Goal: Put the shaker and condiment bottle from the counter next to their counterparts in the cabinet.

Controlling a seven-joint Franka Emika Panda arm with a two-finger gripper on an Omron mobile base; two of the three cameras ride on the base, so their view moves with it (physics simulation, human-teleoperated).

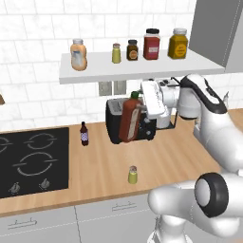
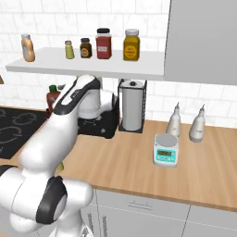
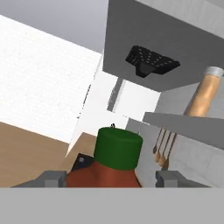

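Condiment bottle: tall slim red-brown body, green cap, pale label down its side. It hangs tilted, clear of the desk, in front of a black toaster. Hand comes in from 3 o'clock of the bottle and is clamped on its body, fingers part-spread around it. In hand view the green cap sits between the two finger tips, red shoulders filling the gap.

Shaker: small, yellow-green, grey top, upright on the desk at 6 o'clock of the bottle, well apart, near the front edge. Tiny dark bottle w/ purple label stands at 9 o'clock of the toaster, just beside the cooktop.

Cabinet shelf above, L to R: squat orange bottle, twin shaker, dark jar, red jar, yellow jar. Free gap betw. orange bottle and twin shaker; bare strip along the shelf front edge. Grey panel closes the shelf at the 3 o'clock end.

Right base view adds: paper towel roll in a black stand, kitchen scale, two pale dispensers, wide bare desk at 3 o'clock. There the arm hides most of the bottle; just its top peeks out. Hand view alone shows the shelf underside.
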